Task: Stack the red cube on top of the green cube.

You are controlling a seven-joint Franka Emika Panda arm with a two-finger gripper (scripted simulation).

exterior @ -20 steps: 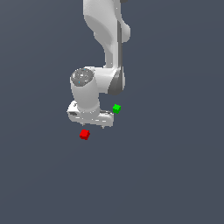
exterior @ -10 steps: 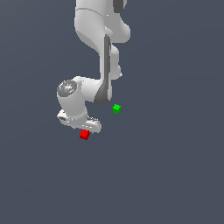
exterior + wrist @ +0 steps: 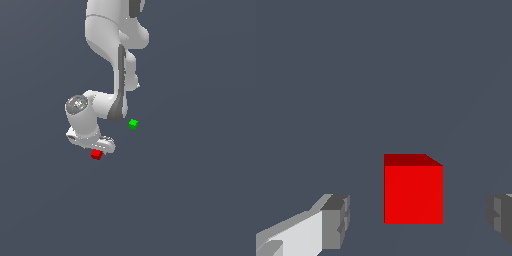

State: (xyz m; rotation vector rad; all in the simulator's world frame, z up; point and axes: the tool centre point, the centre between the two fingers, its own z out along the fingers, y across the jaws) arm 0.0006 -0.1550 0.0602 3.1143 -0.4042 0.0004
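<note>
Between spread fingers (image 3: 336,220), red cube (image 3: 413,194).

**Arm bent low, gripper spread wide**

In the exterior view, the white arm (image 3: 112,45) comes down from the top of the frame, bends at an elbow and folds back toward the exterior view's left, ending in a rounded wrist (image 3: 80,112). Below the wrist sits the gripper (image 3: 95,145), held low and pointing downward.

In the wrist view, the gripper (image 3: 418,220) has its 2 fingers set far apart. 1 finger (image 3: 336,220) shows a grey pad on a white body; the other grey pad sits at the opposite edge, partly cut off.
</note>
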